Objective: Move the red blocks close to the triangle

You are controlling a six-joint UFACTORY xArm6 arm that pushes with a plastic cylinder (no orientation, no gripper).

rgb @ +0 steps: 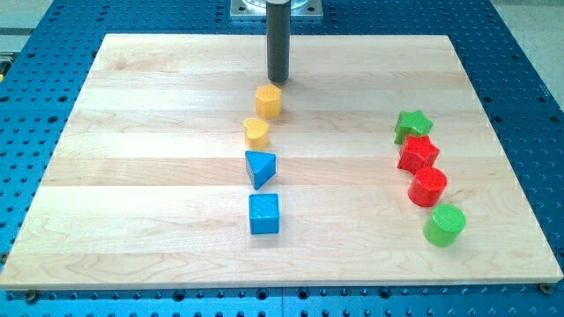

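A red star block (418, 154) and a red cylinder (428, 186) lie at the view's right, between a green star (412, 125) above and a green cylinder (444, 224) below. The blue triangle (260, 166) lies near the board's middle, well to the left of the red blocks. My tip (278, 81) stands near the view's top, just above a yellow hexagonal block (269, 100), far from the red blocks.
A yellow heart (256, 132) sits just above the triangle and a blue cube (263, 214) just below it, forming a column. The wooden board (132, 176) rests on a blue perforated table.
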